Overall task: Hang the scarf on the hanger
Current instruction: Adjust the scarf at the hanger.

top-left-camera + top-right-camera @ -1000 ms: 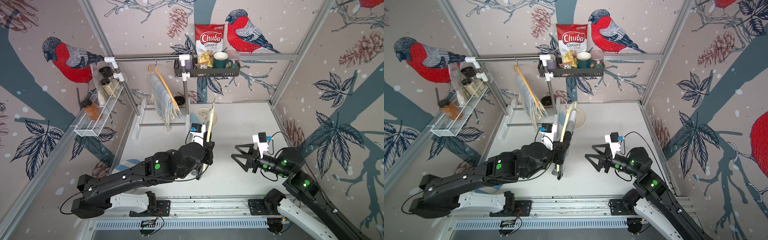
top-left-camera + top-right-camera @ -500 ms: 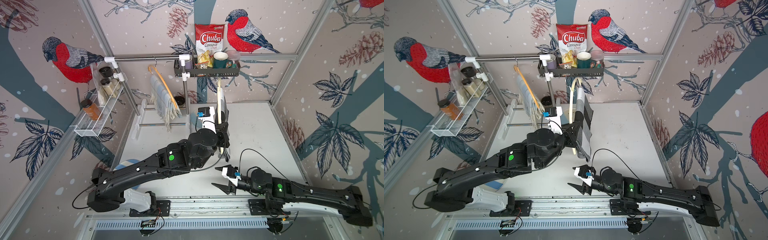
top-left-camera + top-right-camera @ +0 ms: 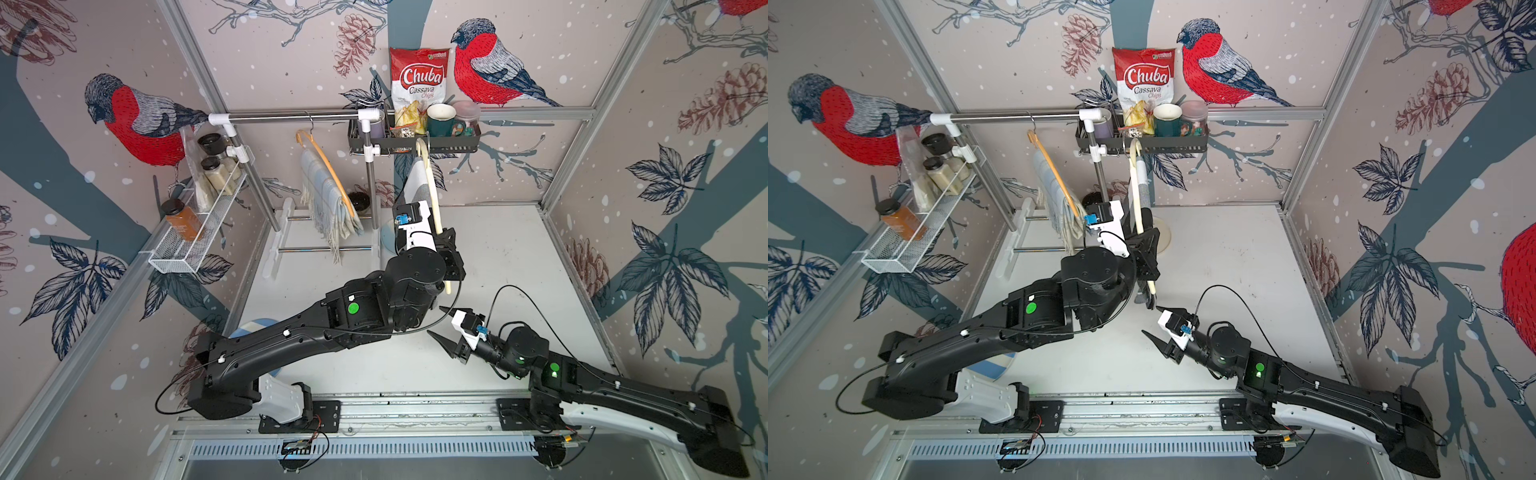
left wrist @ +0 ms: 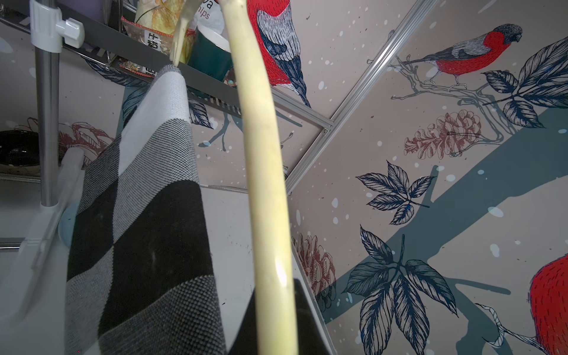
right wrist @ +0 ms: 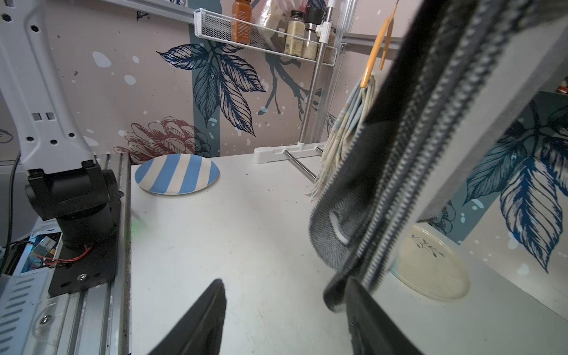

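Bullfinch-and-pinecone wallpaper closes in a white bench (image 3: 498, 257). Red-and-white print on a snack bag (image 3: 419, 83) reads "Chuba Cassava Chips". It stands in a black metal shelf basket (image 3: 436, 143) clamped at the right-arm end of a silver clothes rail (image 3: 291, 119), together with a dark green mug (image 3: 440, 120) and a clear lidded jar (image 3: 466, 114). At the rail's other end a white wire rack (image 3: 183, 249) holds an amber spice bottle (image 3: 180, 220) and pale spice jars (image 3: 218, 176), their labels too small to read.

From the rail hangs an orange hanger (image 3: 328, 174) carrying a pale blue fringed scarf (image 3: 328, 208). Just past the rail's basket end the left hand (image 3: 451, 257) is clamped on a cream plastic hanger (image 4: 264, 184), held upright, with a grey-and-black checked scarf (image 4: 147, 215) hanging along it from near its top. In front of the rail the right hand (image 3: 436, 321) has its jaws well apart and grips nothing; the checked scarf's lower end hangs just beside one finger. A blue-striped plate (image 5: 176, 175) lies well in front of the rail, and a cream plate (image 5: 430, 270) lies nearer its foot.
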